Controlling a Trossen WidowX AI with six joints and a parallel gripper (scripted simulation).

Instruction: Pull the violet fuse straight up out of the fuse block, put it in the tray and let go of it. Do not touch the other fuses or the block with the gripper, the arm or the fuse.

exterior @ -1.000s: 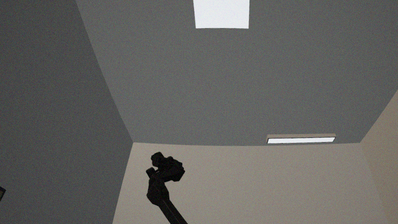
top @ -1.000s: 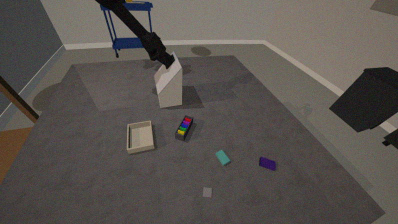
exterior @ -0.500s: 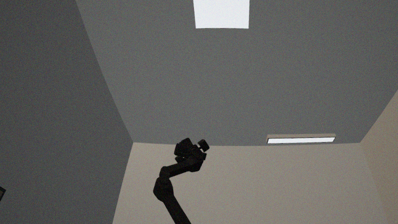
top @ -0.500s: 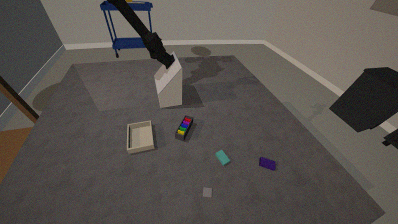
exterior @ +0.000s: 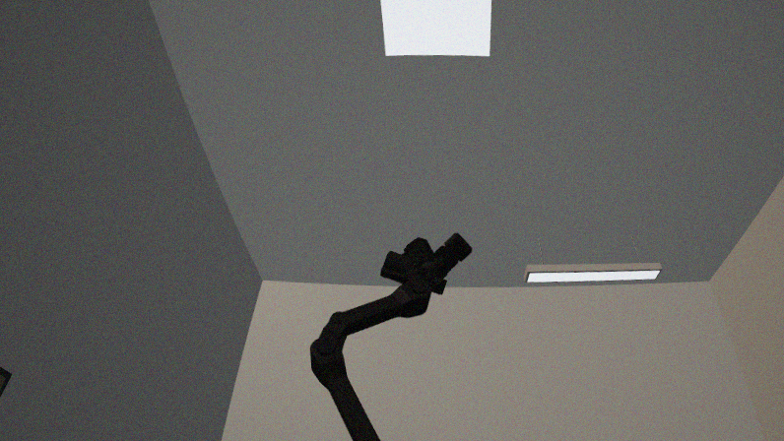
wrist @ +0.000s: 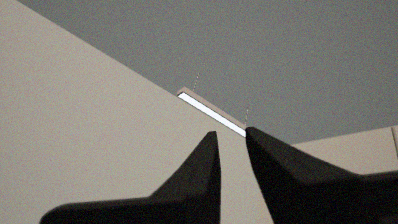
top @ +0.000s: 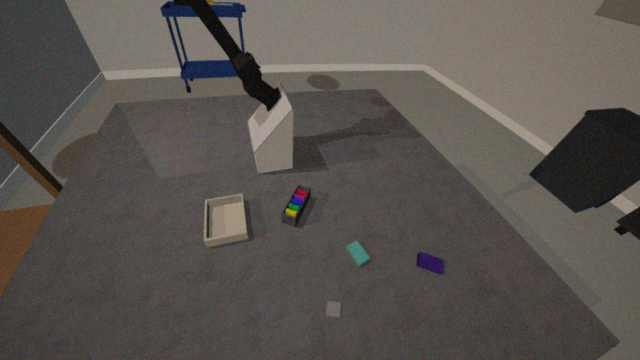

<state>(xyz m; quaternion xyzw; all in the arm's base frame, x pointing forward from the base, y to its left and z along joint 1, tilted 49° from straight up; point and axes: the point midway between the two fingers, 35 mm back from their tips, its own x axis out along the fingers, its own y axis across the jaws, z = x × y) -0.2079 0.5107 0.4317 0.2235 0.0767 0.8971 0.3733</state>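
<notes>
High above the counter [top: 134,277], my gripper [wrist: 231,137] points at the ceiling, clenched on nothing, fingers nearly together. The violet fuse [top: 299,196] sits in the fuse block [top: 289,218], second from the far end. The tray [top: 225,238] lies left of it.

fuse block [top: 296,206] dark grey | fuses red, violet, blue, green, yellow | tray [top: 225,219] cream | small blocks teal [top: 358,253], purple [top: 429,262], pale grey [top: 333,308] | table [top: 178,290] mottled grey | cart [top: 203,40] blue | arm [top: 237,55] black
</notes>
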